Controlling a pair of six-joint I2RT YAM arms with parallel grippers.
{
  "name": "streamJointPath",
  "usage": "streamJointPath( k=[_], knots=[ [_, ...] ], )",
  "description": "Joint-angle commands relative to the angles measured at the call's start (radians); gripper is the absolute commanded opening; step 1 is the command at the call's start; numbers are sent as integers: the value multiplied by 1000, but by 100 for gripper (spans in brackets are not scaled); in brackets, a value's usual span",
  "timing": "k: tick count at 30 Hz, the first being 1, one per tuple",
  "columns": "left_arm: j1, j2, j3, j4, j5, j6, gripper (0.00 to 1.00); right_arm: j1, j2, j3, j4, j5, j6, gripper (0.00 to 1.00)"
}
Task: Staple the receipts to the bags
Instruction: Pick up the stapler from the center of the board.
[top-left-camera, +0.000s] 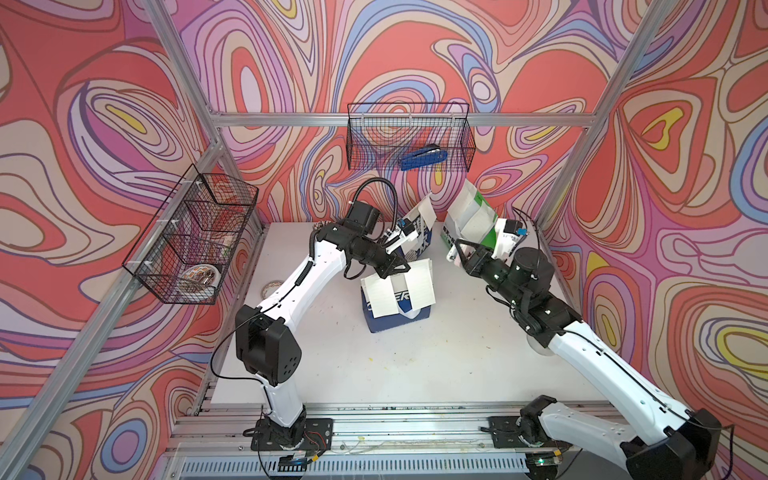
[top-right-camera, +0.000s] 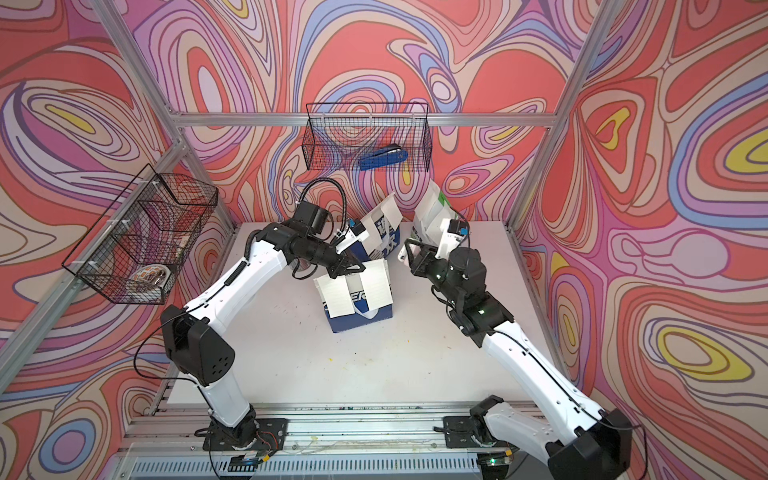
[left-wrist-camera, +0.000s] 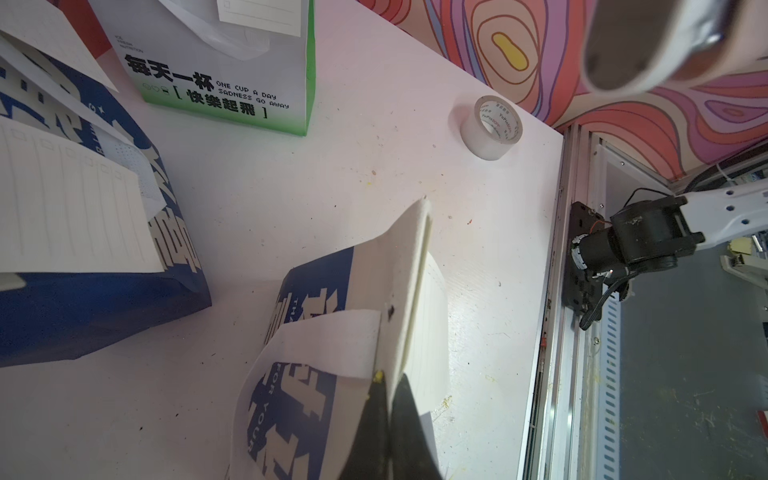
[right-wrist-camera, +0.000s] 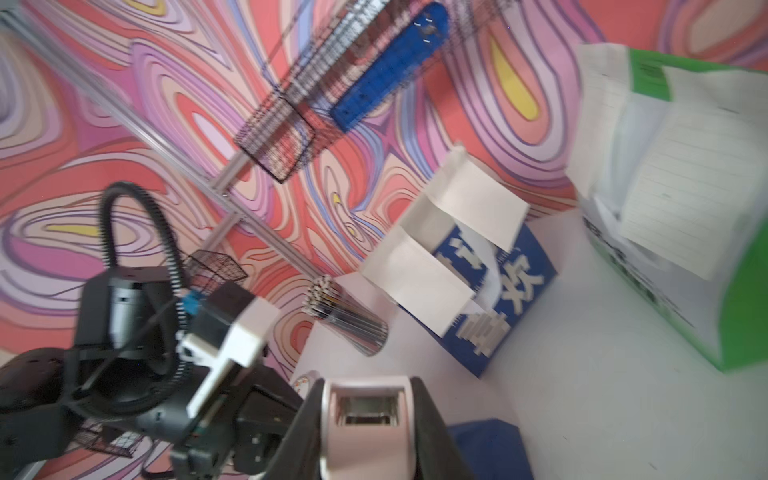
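My left gripper (top-left-camera: 392, 272) (left-wrist-camera: 388, 380) is shut on the folded top edge of the middle blue-white bag (top-left-camera: 397, 318) (left-wrist-camera: 291, 399). Two lined white receipts (top-left-camera: 384, 297) (top-left-camera: 422, 282) hang over that bag's face, and one (left-wrist-camera: 432, 328) lies against the pinched edge. My right gripper (top-left-camera: 455, 253) (right-wrist-camera: 365, 415) is shut on a pale pink stapler (right-wrist-camera: 365, 432) (left-wrist-camera: 648, 41), held in the air to the right of that bag. Behind stand the blue-white bag with big Chinese characters (top-left-camera: 419, 239) (right-wrist-camera: 498, 291) and the green-white bag (top-left-camera: 473, 216) (right-wrist-camera: 739, 316), each with a receipt at its top.
A blue stapler (top-left-camera: 424, 158) (right-wrist-camera: 390, 66) lies in the wire basket (top-left-camera: 361, 141) on the back wall. Another wire basket (top-left-camera: 166, 249) hangs on the left wall. A tape roll (left-wrist-camera: 492, 126) sits near the table's right edge, and a metal cup of sticks (right-wrist-camera: 353, 320) stands at the back.
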Motion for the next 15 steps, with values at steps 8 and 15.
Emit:
streamJointPath(
  k=[8,15],
  knots=[
    [-4,-55,-29,96,74,-141,0,127,182,1,404,42,-150,3],
    [-2,-55,-30,120,102,-176,0,141,225,-45,455,96,-166,1]
  ],
)
